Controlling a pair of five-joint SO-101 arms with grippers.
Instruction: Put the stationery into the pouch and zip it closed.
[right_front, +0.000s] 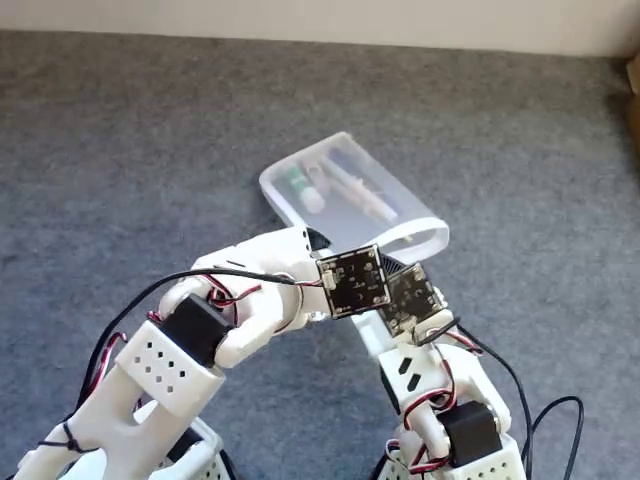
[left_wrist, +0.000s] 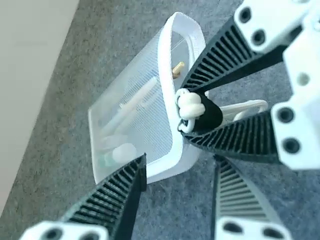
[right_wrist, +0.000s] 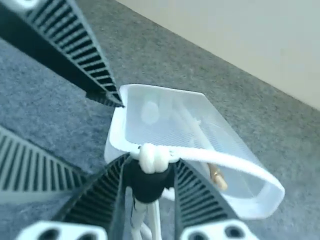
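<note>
A clear plastic pouch (right_front: 340, 190) lies mid-table with pens (right_front: 365, 195) and a small white tube (right_front: 305, 190) inside. Its white zipper band (right_front: 420, 238) gapes at the near right corner. My right gripper (right_wrist: 150, 172) is shut on the zipper pull (right_wrist: 150, 160), a black tab with a knotted white cord. In the left wrist view that same pull (left_wrist: 192, 107) sits pinched in the right gripper (left_wrist: 192, 114). My left gripper (left_wrist: 181, 159) stands open, its fingers (left_wrist: 117, 200) held well above the table with the pouch beyond their tips.
Grey carpet-like cloth (right_front: 120, 150) covers the table, with a pale wall (right_front: 300, 20) along the far edge. Both arms' wrists (right_front: 350, 280) crowd together just in front of the pouch.
</note>
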